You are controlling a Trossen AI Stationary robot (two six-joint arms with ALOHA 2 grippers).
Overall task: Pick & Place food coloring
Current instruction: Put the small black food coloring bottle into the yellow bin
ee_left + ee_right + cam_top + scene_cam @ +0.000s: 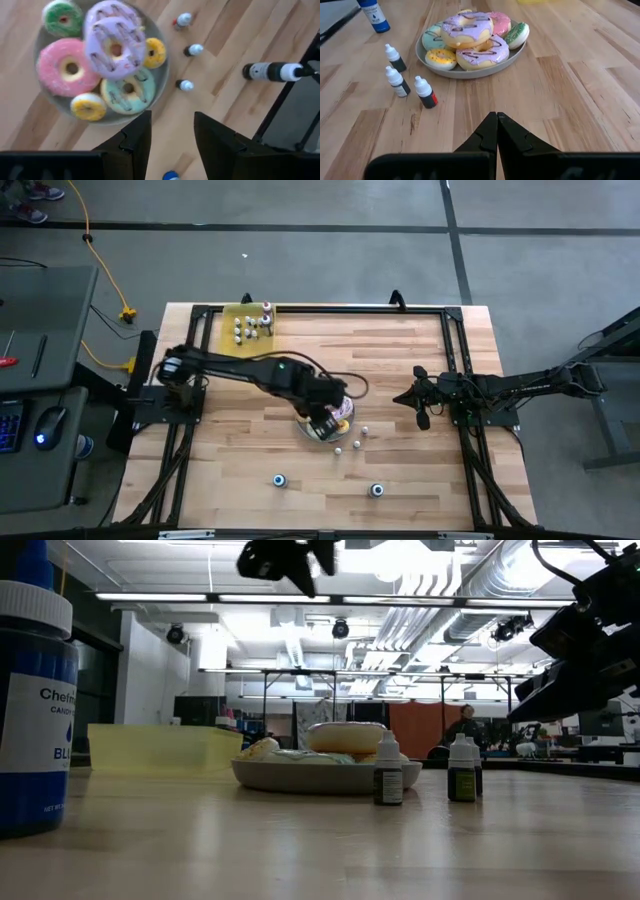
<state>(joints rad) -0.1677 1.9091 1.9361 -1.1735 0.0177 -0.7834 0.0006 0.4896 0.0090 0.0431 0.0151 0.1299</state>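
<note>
High view: left claw [322, 428] hangs over the plate [303, 430] of doughnuts mid-table [420, 360].
Left wrist view: left claw fingers parted, grasping nothing; three small food coloring bottles [186, 85] stand just beyond it, beside the plate.
Right claw [496, 131]: clenched, empty, idle, well apart.
Risk: descending here could clip the plate or topple a bottle.
Overhead shows: more bottles on a yellow tray [230, 330].

doughnuts [472, 37] on plate [470, 71] | three bottles [397, 81] beside plate — tray [245, 327] at table's far edge
</note>
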